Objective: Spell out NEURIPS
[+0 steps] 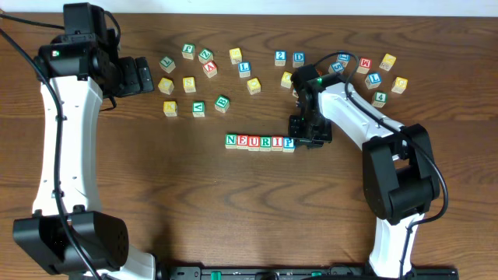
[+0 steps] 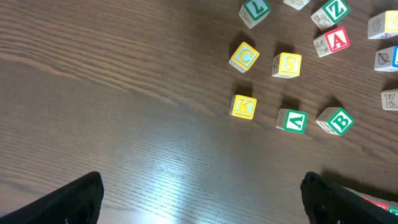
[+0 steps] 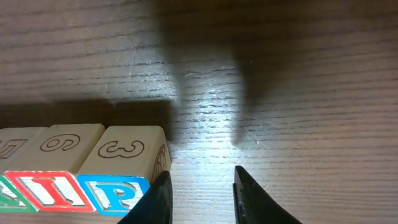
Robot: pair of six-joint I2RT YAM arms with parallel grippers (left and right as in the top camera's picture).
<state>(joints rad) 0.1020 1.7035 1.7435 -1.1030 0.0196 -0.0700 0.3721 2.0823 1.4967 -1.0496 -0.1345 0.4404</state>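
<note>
Wood cubes spell NEURIP, with the S cube (image 1: 189, 83) not yet in line.
The row (image 1: 260, 142) lies just below centre in the overhead frame, six cubes touching, the P (image 1: 289, 142) at its right end. The right gripper (image 3: 199, 194) hovers just beside that P, fingers (image 3: 158, 199) a little apart over bare tabletop (image 3: 298, 93), gripping nothing. I'd judge the P placed and fetching the last letter the step in hand. That yellow S sits among loose cubes (image 1: 206, 56) at upper left, well apart from the row; the left gripper (image 1: 142, 76) is near it, spread wide and empty. Next, an arm must lift the S clear of its neighbours and set it against the P without nudging the line.
</note>
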